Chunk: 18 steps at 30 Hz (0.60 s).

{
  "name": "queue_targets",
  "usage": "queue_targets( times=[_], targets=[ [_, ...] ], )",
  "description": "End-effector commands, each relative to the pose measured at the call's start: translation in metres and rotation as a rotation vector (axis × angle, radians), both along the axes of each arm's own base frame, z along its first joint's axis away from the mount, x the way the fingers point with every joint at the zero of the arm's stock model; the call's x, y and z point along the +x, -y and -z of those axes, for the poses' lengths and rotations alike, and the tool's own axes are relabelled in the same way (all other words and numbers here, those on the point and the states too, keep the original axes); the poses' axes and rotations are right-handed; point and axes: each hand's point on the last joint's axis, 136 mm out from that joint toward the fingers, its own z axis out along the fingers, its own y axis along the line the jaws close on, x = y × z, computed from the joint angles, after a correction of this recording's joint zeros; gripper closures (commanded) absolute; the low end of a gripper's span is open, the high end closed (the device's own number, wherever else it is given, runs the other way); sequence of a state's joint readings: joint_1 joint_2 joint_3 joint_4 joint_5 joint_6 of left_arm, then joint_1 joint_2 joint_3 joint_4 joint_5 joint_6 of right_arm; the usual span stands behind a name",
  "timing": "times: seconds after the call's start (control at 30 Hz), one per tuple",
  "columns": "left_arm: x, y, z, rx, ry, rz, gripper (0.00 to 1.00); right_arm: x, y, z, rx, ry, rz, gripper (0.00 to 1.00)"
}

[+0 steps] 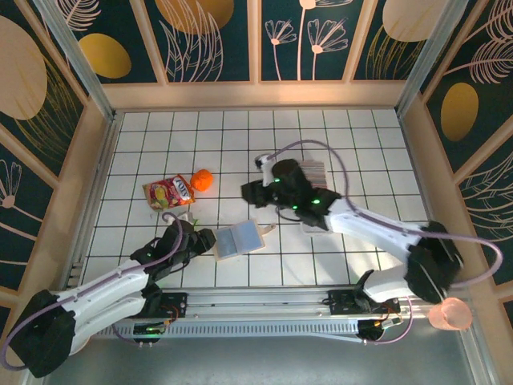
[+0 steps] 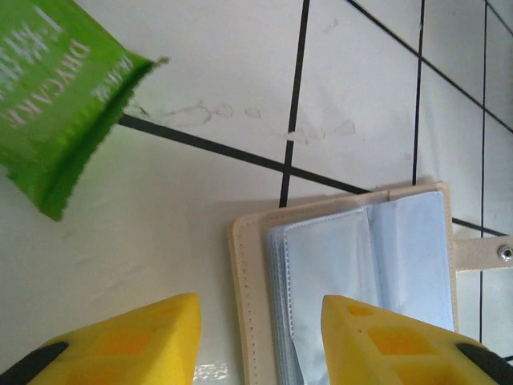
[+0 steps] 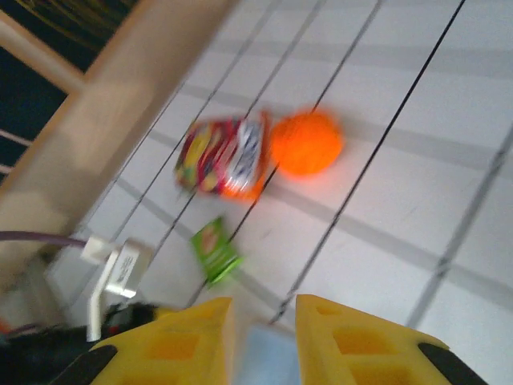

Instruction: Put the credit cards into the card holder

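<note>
Top view: we see the card holder (image 1: 240,239) lying open on the worktop (image 1: 160,144), with the credit cards (image 1: 314,172) well apart from it. Left wrist: the left pincer (image 2: 258,321) is open and empty over the holder's edge. Right wrist: the right pincer (image 3: 263,309) has its fingers close together, and we cannot tell whether it grips anything. We judge the cards light, stiff and slippery, best pinched by an overhanging edge.

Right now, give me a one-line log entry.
card holder: lying open | left gripper: open, over its edge | right gripper: card holder visible beyond fingers, grip unclear
</note>
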<state>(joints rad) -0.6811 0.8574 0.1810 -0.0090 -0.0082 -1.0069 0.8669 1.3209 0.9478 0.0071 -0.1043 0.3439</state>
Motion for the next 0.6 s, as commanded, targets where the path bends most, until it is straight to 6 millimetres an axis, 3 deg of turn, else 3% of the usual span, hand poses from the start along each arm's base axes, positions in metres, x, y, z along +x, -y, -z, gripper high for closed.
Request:
queue_targets(
  times=[0.0,0.07,0.2,0.43,0.57],
  targets=[
    [0.001,0.016,-0.005,-0.034,0.018,0.079,0.57,0.004,0.043,-0.004,-0.324,0.369,-0.073,0.74],
    [0.0,0.017,-0.001,-0.025,0.006,0.089,0.57,-0.003,0.059,-0.008,-0.462,0.544,-0.161,0.71],
    [0.0,0.018,0.005,-0.013,-0.004,0.101,0.57,-0.015,0.093,0.006,-0.728,0.736,-0.311,0.66],
    [0.001,0.033,0.007,-0.044,-0.012,0.156,0.58,-0.008,0.163,0.046,-1.024,0.67,-0.456,0.56],
    [0.007,0.043,0.001,-0.057,0.008,0.187,0.59,-0.002,0.186,0.063,-1.153,0.675,-0.492,0.56]
  ],
)
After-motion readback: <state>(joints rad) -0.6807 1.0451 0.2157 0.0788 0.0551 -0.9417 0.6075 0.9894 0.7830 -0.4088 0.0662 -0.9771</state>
